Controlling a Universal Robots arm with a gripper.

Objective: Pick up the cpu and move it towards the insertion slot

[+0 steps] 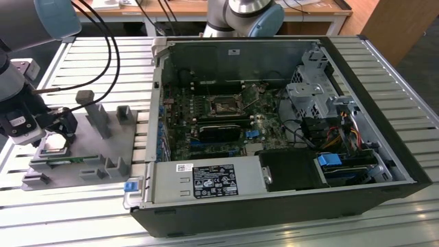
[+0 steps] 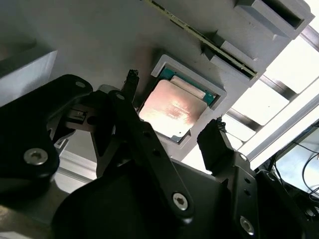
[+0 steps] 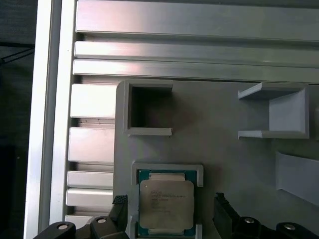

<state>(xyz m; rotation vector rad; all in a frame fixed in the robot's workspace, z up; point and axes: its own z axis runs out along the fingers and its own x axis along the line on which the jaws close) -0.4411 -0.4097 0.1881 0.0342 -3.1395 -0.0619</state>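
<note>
Here the gripper (image 1: 57, 136) is wide open and holds nothing. In both wrist views its two black fingers (image 2: 213, 142) (image 3: 222, 211) stand far apart, one on each side of the cpu (image 2: 172, 109) (image 3: 166, 204), and the gap between them is wider than the chip itself. A clear space shows between each fingertip and the chip's edge, so no finger touches it. How high the tips are above the chip, I cannot tell.

The cpu lies flat, silver face up, in a shallow square pocket of the grey fixture (image 1: 92, 157) (image 3: 214, 149), directly between the open fingers. In the exterior view the chip (image 1: 53, 151) is at the lower left of the frame, just under the gripper, and the fixture rests on the slatted metal table (image 1: 82, 203).

The insertion slot (image 1: 224, 106) is well apart from it, near the middle of the exterior view, on the green board inside the open computer case (image 1: 384, 149). Its dark centre has a shiny metal frame around it.
</note>
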